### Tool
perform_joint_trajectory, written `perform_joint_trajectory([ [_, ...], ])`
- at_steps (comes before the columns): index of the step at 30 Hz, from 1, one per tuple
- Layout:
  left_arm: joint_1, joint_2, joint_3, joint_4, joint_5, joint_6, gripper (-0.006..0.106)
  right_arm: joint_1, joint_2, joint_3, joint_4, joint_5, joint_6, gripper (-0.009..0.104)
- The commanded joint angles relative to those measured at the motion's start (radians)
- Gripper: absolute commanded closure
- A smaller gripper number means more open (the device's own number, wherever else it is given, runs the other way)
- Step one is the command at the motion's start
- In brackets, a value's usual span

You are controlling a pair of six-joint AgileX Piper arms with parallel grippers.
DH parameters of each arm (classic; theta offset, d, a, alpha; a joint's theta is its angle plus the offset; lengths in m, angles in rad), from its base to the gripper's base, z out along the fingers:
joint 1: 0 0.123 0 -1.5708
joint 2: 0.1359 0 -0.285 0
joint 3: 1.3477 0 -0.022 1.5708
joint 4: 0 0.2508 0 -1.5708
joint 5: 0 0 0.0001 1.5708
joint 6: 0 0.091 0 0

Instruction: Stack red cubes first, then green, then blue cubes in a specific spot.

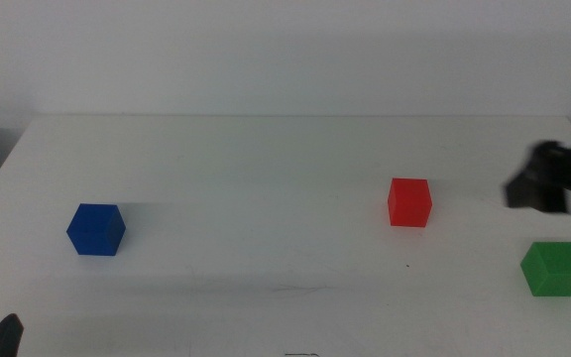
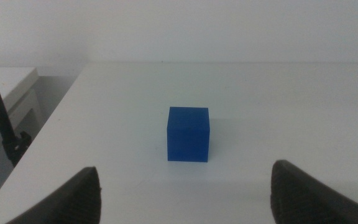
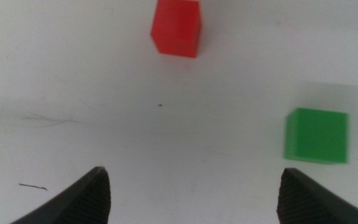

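Both grippers spread wide, nothing held.
The right gripper (image 1: 548, 183) is seen at three o'clock above the table; the left gripper (image 1: 3, 337) is kept at seven o'clock.

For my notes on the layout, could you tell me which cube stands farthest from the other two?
The blue cube, alone at the table's left; the red cube and green cube share the right.

Bright, even light washes the white table (image 1: 266, 169) — shadows stay faint, and the right gripper (image 1: 553, 183) is smeared by motion blur.

No readable txt or labels
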Motion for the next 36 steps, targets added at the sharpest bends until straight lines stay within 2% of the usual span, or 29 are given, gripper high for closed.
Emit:
perform_joint_trajectory([
  [1, -0.002, -0.02, -0.003, -0.001, -0.078, -0.007, 0.007, 0.026, 0.089, -0.1, -0.02, -0.002, 0.027, 0.02],
  [10, -0.002, -0.02, -0.003, -0.001, -0.078, -0.007, 0.007, 0.034, 0.428, -0.389, -0.039, 0.09, 0.078, 0.02],
  [18, -0.002, -0.02, -0.003, -0.001, -0.078, -0.007, 0.007, 0.028, 0.611, -0.512, -0.017, 0.107, 0.077, 0.02],
  [27, -0.002, -0.02, -0.003, -0.001, -0.078, -0.007, 0.007, 0.028, 0.825, -0.766, -0.03, 0.323, 0.045, 0.02],
  [36, -0.002, -0.02, -0.003, -0.001, -0.078, -0.007, 0.007, 0.016, 0.887, -0.808, -0.051, 0.26, 0.084, 0.02],
])
